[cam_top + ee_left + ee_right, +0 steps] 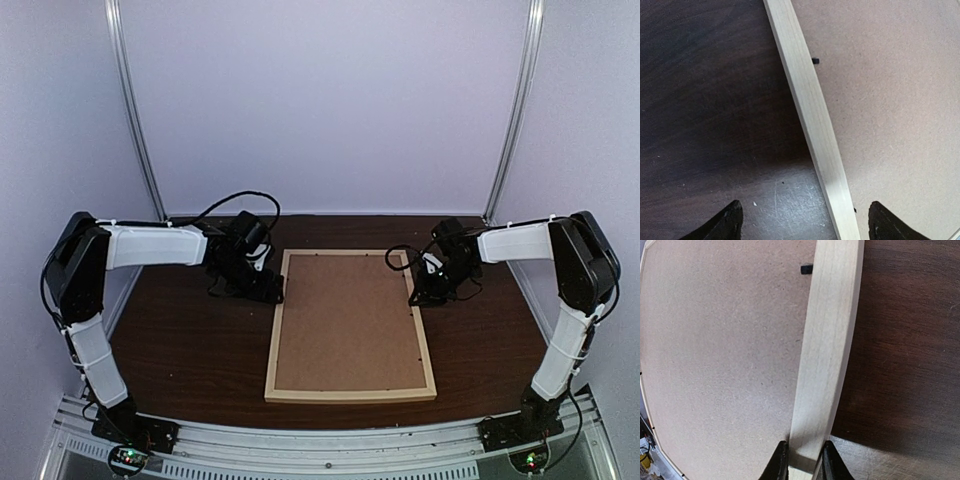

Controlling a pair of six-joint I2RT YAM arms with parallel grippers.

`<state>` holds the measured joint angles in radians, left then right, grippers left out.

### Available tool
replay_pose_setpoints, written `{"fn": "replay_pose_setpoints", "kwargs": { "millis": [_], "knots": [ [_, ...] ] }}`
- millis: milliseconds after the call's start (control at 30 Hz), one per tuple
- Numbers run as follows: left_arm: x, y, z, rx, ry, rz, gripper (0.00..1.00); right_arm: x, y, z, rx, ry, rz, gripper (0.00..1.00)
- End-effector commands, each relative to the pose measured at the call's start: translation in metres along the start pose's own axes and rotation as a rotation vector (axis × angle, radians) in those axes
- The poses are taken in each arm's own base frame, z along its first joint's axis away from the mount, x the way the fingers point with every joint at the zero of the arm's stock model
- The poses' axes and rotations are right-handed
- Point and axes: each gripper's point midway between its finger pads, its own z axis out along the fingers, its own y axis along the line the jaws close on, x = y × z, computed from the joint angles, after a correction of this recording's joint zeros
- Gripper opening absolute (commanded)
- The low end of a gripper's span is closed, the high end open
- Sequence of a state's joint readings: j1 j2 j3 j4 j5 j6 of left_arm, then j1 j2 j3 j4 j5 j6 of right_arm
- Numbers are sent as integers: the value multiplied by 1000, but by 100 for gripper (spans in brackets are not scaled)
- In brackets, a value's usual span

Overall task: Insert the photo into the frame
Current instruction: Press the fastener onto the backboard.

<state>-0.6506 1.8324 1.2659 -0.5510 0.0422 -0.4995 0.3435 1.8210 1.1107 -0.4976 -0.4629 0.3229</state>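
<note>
The dark wood table [180, 350] lies under both grippers. On it the frame [350, 394] rests flat with its back facing up. Its thin pale rails enclose a plain brown backing board [345, 320] that fills the whole opening.

The left gripper [807, 224] hangs over the frame's left rail, toward the far end, with its 2 fingers spread wide and nothing between them but the rail below. In the left wrist view the rail runs slantwise away from the hand and passes between the fingertips. The left fingertip [730, 222] is above bare table outside the frame. The right fingertip [885, 225] is above the backing board inside it. Whether either tip touches the surface under it cannot be told.

The right gripper [805, 462] is at the frame's right rail, also toward the far end. Its 2 fingers are drawn in against the rail's 2 sides and pinch it. The board lies to the hand's left and the table to its right.

Ahead of each hand, 1 small black tab sits on the board just beside the rail's inner edge: 1 by the left rail [815, 61] and 1 by the right rail [807, 269].
</note>
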Motion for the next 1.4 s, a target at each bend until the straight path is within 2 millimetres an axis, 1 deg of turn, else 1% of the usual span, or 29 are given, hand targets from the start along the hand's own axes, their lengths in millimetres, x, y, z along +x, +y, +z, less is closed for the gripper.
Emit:
{"fn": "replay_pose_setpoints", "kwargs": {
  "millis": [0,267,433,533,933,1133,1367],
  "knots": [
    [15,-1,13,0,46,-9,87,11,-14,11,50,29,-14,0],
    [32,7,25,-30,91,-18,87,11,-14,11,51,28,-14,0],
    [37,11,29,-48,103,-20,87,12,-14,11,52,30,-14,0],
    [38,10,31,-47,107,-17,86,12,-14,11,52,29,-14,0],
    [60,-13,43,-33,152,8,86,11,-14,11,53,29,-15,0],
    [62,-23,51,-23,163,22,86,10,-13,11,49,24,-11,0],
    [63,-34,52,-7,166,40,86,11,-14,12,47,24,-3,0]
  ]
}}
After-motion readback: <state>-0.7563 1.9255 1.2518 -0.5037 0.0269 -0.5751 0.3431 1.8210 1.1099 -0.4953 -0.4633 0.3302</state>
